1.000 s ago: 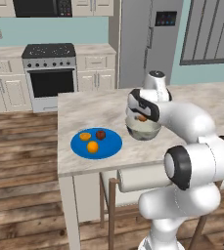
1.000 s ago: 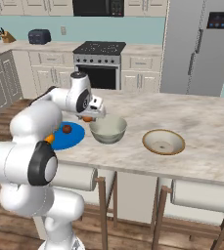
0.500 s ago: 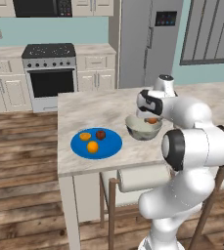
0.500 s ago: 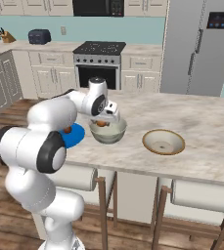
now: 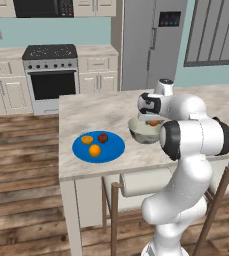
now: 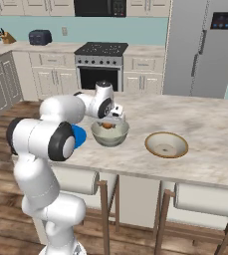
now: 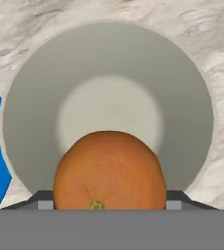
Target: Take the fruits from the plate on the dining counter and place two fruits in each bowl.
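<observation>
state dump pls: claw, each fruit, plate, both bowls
claw: shut on reddish-orange fruit, over the grey-green bowl
reddish-orange fruit: held, not yet dropped
grey-green bowl: upright, inside bare
tan-rimmed bowl: upright, no fruit in it
blue plate: flat on the dining counter, three fruits on it
orange fruits: two, on plate
dark red-brown fruit: on plate

The grey-green bowl (image 7: pixel 108 73) lies open from above, its inside bare; the plate (image 5: pixel 113 150) just beside it, counter (image 6: pixel 210 129) beyond free.
</observation>
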Robot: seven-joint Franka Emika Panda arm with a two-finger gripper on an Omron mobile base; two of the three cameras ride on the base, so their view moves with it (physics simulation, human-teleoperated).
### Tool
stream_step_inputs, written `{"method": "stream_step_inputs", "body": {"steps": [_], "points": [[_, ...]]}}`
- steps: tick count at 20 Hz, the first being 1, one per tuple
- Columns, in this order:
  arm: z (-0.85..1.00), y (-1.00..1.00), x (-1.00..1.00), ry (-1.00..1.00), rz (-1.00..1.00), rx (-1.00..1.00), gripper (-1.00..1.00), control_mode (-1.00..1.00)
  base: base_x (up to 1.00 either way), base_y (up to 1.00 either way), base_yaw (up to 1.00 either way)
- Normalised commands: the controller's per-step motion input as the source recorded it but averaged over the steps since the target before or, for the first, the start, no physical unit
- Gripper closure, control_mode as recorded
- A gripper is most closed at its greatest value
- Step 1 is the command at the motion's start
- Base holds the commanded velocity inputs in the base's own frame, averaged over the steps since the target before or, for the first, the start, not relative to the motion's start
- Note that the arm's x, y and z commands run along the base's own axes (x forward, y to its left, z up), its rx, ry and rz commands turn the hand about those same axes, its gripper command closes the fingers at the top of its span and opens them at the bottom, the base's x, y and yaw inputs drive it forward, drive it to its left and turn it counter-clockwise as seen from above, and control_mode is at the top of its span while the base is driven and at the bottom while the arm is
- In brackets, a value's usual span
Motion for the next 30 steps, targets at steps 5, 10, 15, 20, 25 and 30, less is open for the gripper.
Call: {"method": "stream_step_inputs", "body": {"steps": [5,10,15,20,25,30], "points": [[-0.70,0.00,0.03,0.10,0.00,0.00,1.00,-1.00,0.00,0.00,0.00],[-0.49,0.00,0.00,0.04,0.00,0.00,1.00,-1.00,0.00,0.00,0.00],[-0.06,0.00,0.00,0.00,0.00,0.00,-1.00,-1.00,0.00,0.00,0.00],[0.00,0.00,0.00,0.00,0.00,0.00,-1.00,-1.00,0.00,0.00,0.00],[0.00,0.00,0.00,0.00,0.00,0.00,-1.00,-1.00,0.00,0.00,0.00],[0.00,0.00,0.00,0.00,0.00,0.00,-1.00,-1.00,0.00,0.00,0.00]]}}
